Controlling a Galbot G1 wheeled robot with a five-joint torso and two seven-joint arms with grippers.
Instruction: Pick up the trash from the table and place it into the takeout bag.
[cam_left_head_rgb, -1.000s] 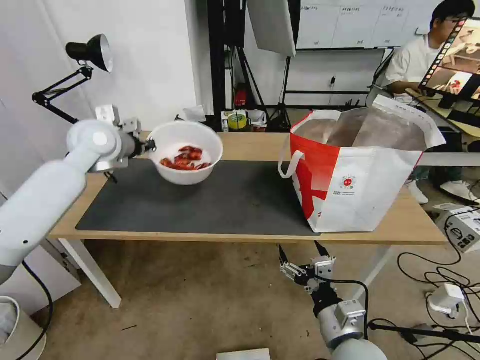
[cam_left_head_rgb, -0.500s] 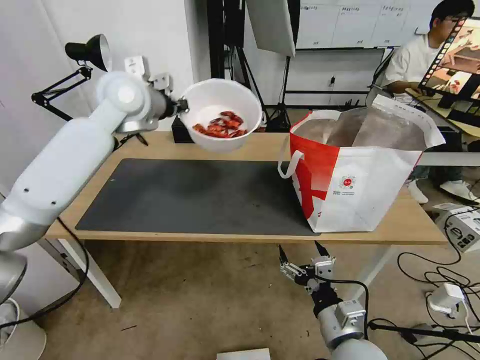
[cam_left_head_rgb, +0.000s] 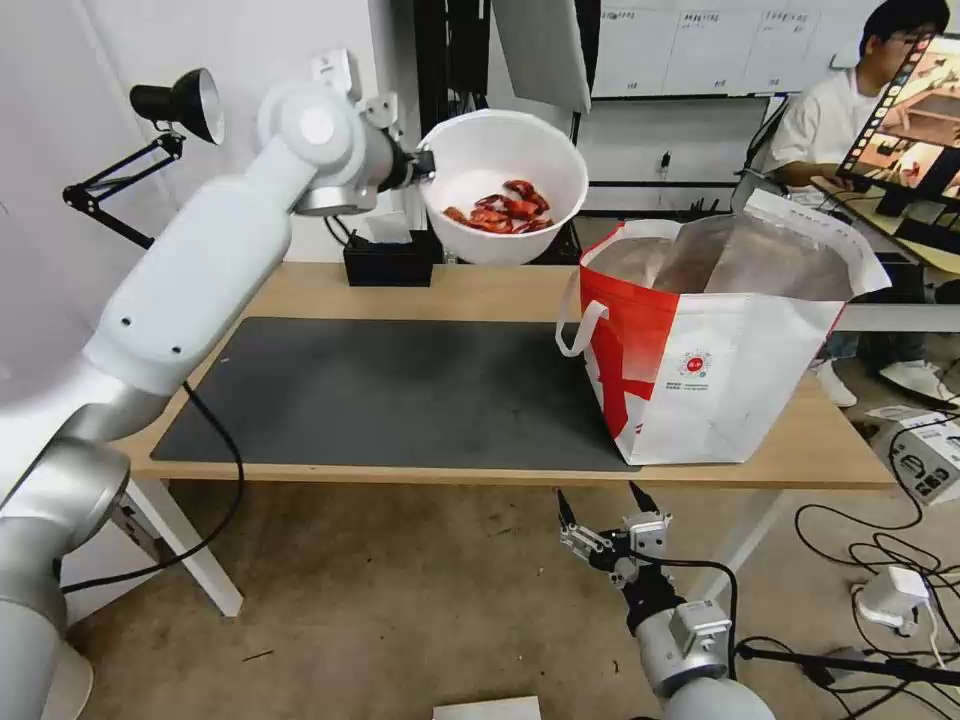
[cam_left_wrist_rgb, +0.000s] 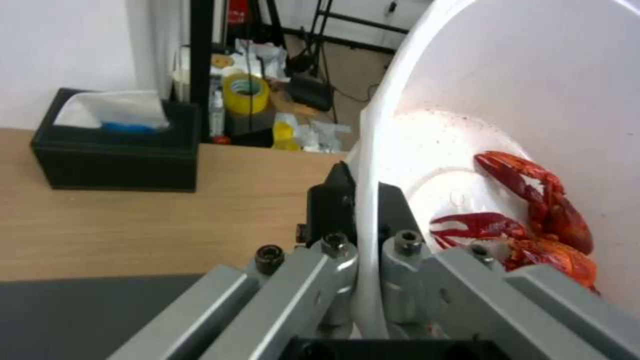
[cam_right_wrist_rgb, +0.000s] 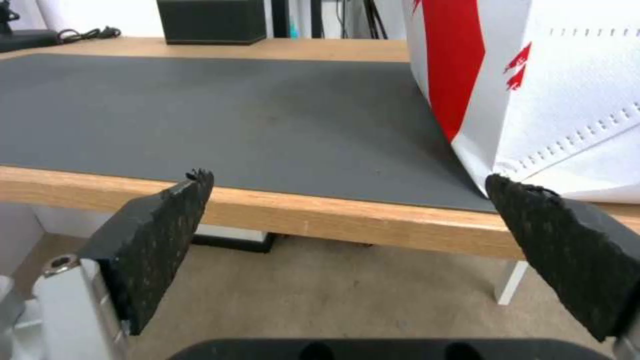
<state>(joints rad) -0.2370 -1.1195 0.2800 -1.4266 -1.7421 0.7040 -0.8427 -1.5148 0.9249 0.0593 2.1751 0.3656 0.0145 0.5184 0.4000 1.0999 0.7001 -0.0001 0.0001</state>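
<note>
A white bowl (cam_left_head_rgb: 502, 186) with red scraps (cam_left_head_rgb: 505, 211) hangs high above the table's (cam_left_head_rgb: 480, 292) back edge, just left of the takeout bag (cam_left_head_rgb: 715, 345). My left gripper (cam_left_head_rgb: 424, 164) is shut on the bowl's rim, one finger inside and one outside. In the left wrist view the bowl (cam_left_wrist_rgb: 507, 100) shows red crayfish shells (cam_left_wrist_rgb: 543, 220), with the left gripper (cam_left_wrist_rgb: 363, 192) clamped on its rim. The red-and-white bag stands open on the table's right part, foil lining showing. My right gripper (cam_left_head_rgb: 597, 500) is parked open below the table's front edge; it shows again as the right gripper (cam_right_wrist_rgb: 347, 187).
A large dark grey mat (cam_left_head_rgb: 400, 390) covers the table's middle. A black tissue box (cam_left_head_rgb: 388, 262) sits at the back edge under the raised arm. A black desk lamp (cam_left_head_rgb: 180, 105) stands at the far left. Cables and a power strip lie on the floor at right.
My left arm has lifted the bowl from just above the mat up and to the right, toward the bag. The right arm has not moved.
</note>
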